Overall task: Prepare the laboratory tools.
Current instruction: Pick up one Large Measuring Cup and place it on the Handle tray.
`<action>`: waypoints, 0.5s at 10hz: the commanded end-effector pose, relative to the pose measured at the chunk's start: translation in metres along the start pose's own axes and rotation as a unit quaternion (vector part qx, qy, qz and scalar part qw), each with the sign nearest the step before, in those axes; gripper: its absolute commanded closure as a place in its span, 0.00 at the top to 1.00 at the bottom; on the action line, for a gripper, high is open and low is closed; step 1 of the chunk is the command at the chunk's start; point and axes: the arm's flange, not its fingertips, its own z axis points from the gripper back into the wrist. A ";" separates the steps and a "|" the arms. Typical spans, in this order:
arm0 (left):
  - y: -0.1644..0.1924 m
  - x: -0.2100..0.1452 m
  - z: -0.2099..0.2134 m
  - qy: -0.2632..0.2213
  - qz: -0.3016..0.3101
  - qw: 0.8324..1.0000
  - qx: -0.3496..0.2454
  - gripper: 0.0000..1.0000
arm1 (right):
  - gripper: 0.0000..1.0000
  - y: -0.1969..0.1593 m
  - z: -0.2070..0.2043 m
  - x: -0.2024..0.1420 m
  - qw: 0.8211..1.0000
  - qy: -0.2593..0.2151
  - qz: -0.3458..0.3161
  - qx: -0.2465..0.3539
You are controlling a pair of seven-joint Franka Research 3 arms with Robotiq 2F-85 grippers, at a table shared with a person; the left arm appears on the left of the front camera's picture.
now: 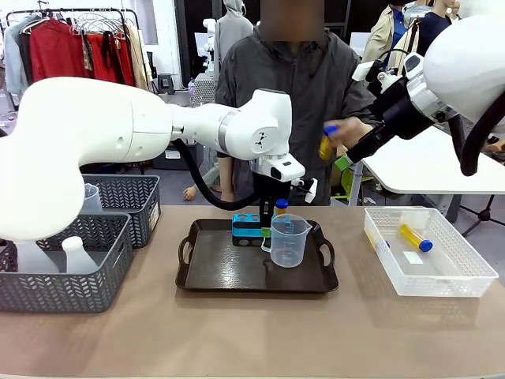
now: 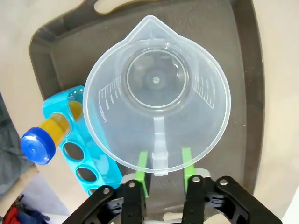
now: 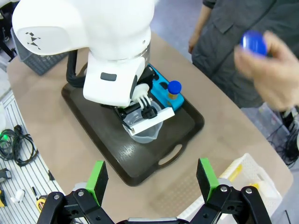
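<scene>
The beaker (image 1: 289,241) stands upright on the black tray (image 1: 213,272), right of its middle and toward the far edge, with its handle turned to the left gripper (image 2: 163,157). That gripper hangs straight down over the handle, its green pads (image 2: 142,165) narrowly parted, one on each side. A sliver of gap shows at each pad, so I judge the beaker rests on its own base and isn't clamped.

Just beside the beaker, along the tray's far edge, lies the blue rack (image 2: 70,140). The racked tube (image 2: 46,135) stands in an end hole, and the holes next to it are bare. Setting the beaker close to the rack seems meant to gather the tools on one carrier.

The right gripper (image 3: 151,168) is held high off the worktop's (image 1: 237,332) far right corner, jaws spread wide with nothing between them. It faces the person's hand (image 1: 351,130), which holds up the offered tube (image 1: 326,146), probably for a handover.

Near the worktop's right edge, the white basket (image 1: 473,284) holds a spare tube (image 1: 415,238). At the left edge, the flask (image 1: 75,254) waits in the nearer grey basket (image 1: 71,296), likely yet to be brought over
</scene>
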 end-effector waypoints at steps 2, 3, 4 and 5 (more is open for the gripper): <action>-0.004 -0.006 0.006 -0.008 -0.002 1.000 -0.012 1.00 | 1.00 -0.001 -0.001 0.000 1.000 -0.007 -0.001 0.007; -0.008 -0.009 0.012 -0.012 0.003 1.000 -0.005 1.00 | 1.00 -0.001 -0.001 0.000 1.000 -0.007 -0.001 0.007; -0.014 -0.013 0.019 -0.014 0.006 1.000 0.003 1.00 | 1.00 -0.001 -0.001 0.000 1.000 -0.007 -0.001 0.007; -0.019 -0.017 0.024 -0.019 0.008 1.000 0.011 1.00 | 1.00 -0.001 -0.001 0.000 1.000 -0.007 -0.001 0.007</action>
